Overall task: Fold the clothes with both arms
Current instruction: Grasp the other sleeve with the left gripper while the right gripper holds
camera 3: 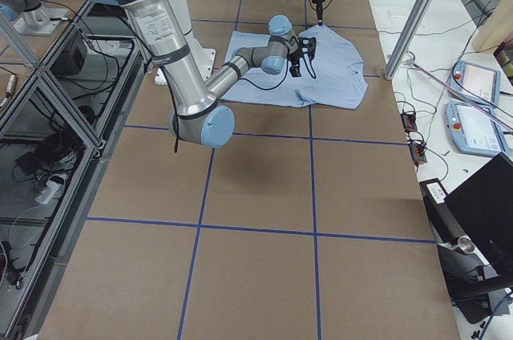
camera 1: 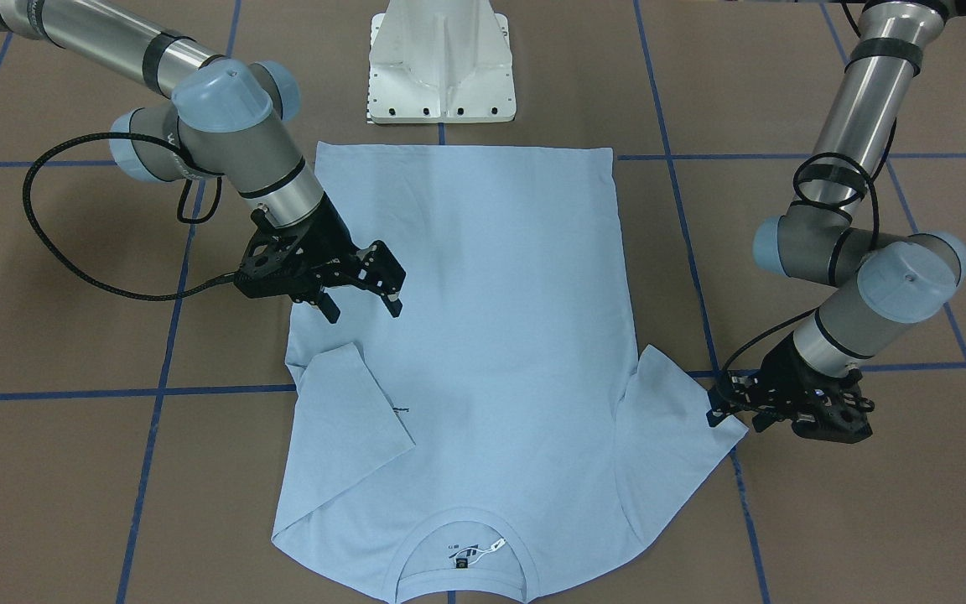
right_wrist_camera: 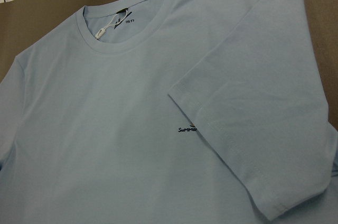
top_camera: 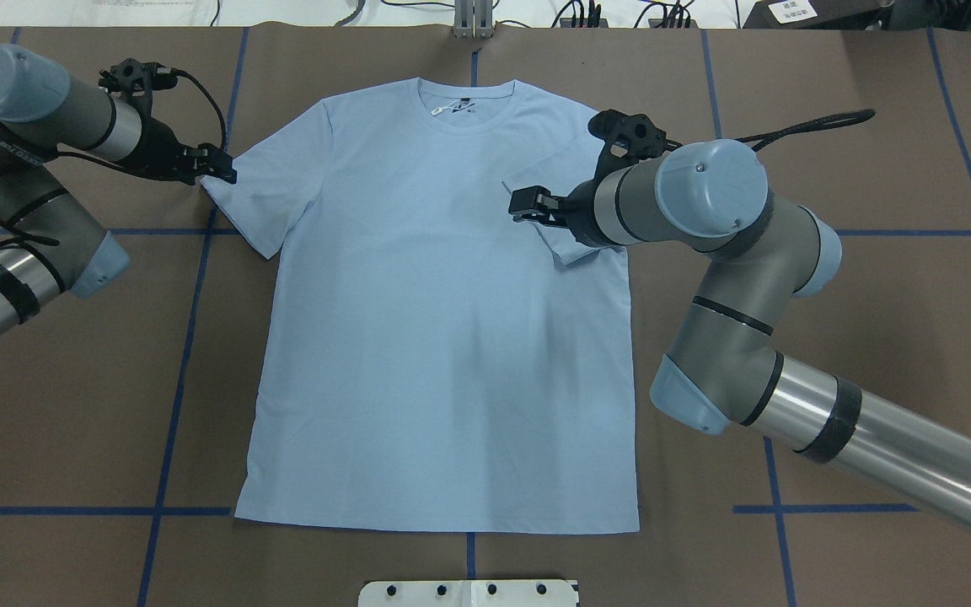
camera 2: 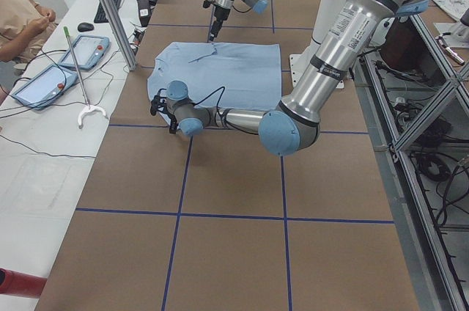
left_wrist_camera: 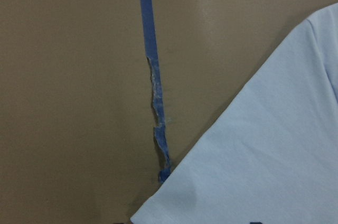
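T-shirt point(top_camera: 443, 337) flat; right tool point(camera 1: 363, 312), fingers apart, near folded-in sleeve point(camera 1: 357, 403).

Robotics lab: tape-gridded table point(top_camera: 873, 295), aluminium framing point(camera 2: 111, 12), teach pendants point(camera 2: 86, 50), cable clutter point(camera 3: 50, 155).

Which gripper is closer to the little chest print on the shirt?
Right. The right gripper hovers over the shirt near the chest print; the left gripper is across the shirt, at the tip of the other sleeve.

Sleeve point(right_wrist_camera: 248, 123) folded onto T-shirt point(right_wrist_camera: 95, 145), seemingly overlapping print point(right_wrist_camera: 186, 129).
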Controlling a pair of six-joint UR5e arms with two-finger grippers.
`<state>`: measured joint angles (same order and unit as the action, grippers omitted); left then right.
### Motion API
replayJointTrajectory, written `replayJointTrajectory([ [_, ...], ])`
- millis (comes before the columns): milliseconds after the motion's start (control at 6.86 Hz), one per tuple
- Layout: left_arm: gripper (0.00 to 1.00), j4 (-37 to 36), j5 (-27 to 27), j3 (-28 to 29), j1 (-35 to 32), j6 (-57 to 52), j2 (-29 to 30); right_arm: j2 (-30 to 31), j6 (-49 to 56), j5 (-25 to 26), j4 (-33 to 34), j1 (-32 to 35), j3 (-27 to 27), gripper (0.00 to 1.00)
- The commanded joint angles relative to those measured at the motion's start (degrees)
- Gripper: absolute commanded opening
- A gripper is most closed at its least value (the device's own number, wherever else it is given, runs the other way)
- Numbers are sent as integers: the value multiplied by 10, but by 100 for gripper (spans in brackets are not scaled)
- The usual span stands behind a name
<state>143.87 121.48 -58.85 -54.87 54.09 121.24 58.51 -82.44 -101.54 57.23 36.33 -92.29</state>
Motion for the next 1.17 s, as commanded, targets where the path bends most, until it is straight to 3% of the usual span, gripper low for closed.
replayJointTrajectory([
  [0,63,3,-19,13,4,2,3,1,0,2,0,-1,-1,100],
  [291,0,4,-19,10,4,3,10,1,-1,2,0,-2,-1,100],
  [728,0,8,-16,-17,4,48,27,4,-1,22,0,-7,1,100],
  [1020,0,5,-21,-44,49,158,60,5,0,23,-1,-7,0,100],
])
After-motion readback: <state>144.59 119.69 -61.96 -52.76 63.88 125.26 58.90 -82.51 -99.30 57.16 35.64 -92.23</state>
